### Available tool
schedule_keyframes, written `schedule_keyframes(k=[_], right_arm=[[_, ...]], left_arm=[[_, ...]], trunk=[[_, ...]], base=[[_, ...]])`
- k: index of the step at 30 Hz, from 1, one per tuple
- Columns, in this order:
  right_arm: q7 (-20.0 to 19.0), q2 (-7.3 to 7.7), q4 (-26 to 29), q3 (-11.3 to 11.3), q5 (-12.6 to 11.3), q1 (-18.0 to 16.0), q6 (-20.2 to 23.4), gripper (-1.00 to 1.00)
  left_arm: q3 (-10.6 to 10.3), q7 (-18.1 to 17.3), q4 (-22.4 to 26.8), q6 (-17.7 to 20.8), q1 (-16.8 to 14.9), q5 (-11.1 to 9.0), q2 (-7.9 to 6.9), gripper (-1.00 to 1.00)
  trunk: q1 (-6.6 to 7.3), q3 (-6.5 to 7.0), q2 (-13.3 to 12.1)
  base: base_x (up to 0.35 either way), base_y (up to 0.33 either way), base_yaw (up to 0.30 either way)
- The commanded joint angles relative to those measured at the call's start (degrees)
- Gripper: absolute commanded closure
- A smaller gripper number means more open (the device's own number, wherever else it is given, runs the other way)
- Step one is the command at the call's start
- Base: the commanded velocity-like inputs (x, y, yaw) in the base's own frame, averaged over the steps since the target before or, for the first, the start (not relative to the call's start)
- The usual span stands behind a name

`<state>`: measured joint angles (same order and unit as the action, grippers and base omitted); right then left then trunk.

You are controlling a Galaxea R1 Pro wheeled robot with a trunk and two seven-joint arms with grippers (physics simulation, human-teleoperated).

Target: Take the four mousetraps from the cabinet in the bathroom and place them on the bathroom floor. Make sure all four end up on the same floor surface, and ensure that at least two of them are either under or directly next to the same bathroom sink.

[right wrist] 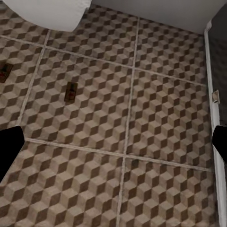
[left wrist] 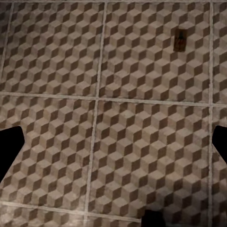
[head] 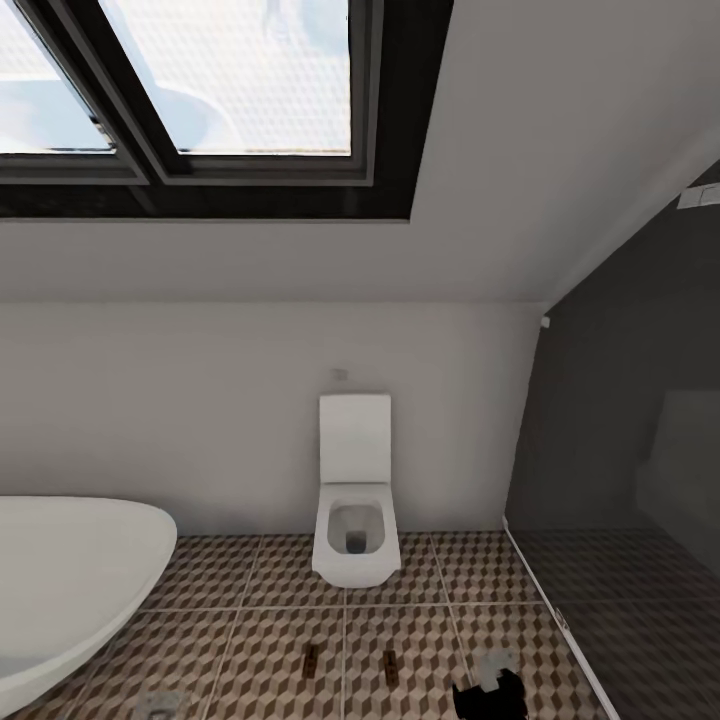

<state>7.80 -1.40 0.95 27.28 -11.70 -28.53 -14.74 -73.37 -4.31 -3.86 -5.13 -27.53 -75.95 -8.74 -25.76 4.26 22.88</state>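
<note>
Two mousetraps (head: 311,661) (head: 390,667) lie on the floor (head: 250,640) before the toilet (head: 353,500), tub (head: 70,580) alongside. Both tools (left wrist: 113,142) (right wrist: 113,142) spread apart, empty.

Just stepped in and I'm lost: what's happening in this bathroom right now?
Nothing is being held at this moment. Two mousetraps, one and another, lie apart on the cube-patterned floor in front of the toilet, with the bathtub off to the left. The right claw hangs low over the tiles beside them, its fingers spread and empty. The left wrist camera looks down on bare tiles with one trap nearby.
</note>
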Motion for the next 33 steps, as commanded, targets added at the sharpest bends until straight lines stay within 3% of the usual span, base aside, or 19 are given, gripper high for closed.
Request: schedule_keyframes(k=[1, 8, 15, 21, 26, 33], right_arm=[[0.14, -0.11, -0.06, 0.5, -0.52, 0.34, 0.18, -1.0], [0.11, -0.48, -0.07, 0.49, -0.63, 3.4, 3.44, -1.0], [-0.01, -0.52, -0.07, 0.49, -0.73, 5.5, 4.25, -1.0], [-0.02, -0.47, -0.14, 0.49, -3.44, 7.32, 6.34, -1.0], [-0.04, -0.44, -0.15, 0.49, -7.62, 8.35, 7.38, -1.0], [-0.02, -0.27, -0.15, 0.44, -9.32, 10.3, 7.65, -1.0]], left_arm=[[-0.46, -0.43, -0.17, 0.03, 0.53, -0.6, 0.04, -1.0], [-0.46, -0.44, -0.15, 0.42, 5.14, -0.6, 0.07, -1.0], [-0.46, -0.35, -0.17, 0.46, 7.68, -0.65, 0.11, -1.0], [-0.46, -0.14, -0.2, 0.48, 9.81, -0.69, 0.06, -1.0], [-0.39, 0.04, -0.26, 0.48, 10.85, -0.73, -0.1, -1.0], [-0.37, 0.08, -0.3, 0.47, 11.44, -0.77, -1.03, -1.0]], trunk=[[-0.02, -0.01, 0.04], [-0.02, -0.01, 0.04], [-0.02, -0.01, 0.04], [-0.02, -0.01, 0.04], [-0.02, -0.01, 0.04], [-0.02, -0.01, 0.04]], base=[[0.0, 0.0, 0.0], [0.0, 0.0, 0.0], [0.0, 0.0, 0.0], [0.0, 0.0, 0.0], [0.0, 0.0, 0.0], [0.0, 0.0, 0.0]])
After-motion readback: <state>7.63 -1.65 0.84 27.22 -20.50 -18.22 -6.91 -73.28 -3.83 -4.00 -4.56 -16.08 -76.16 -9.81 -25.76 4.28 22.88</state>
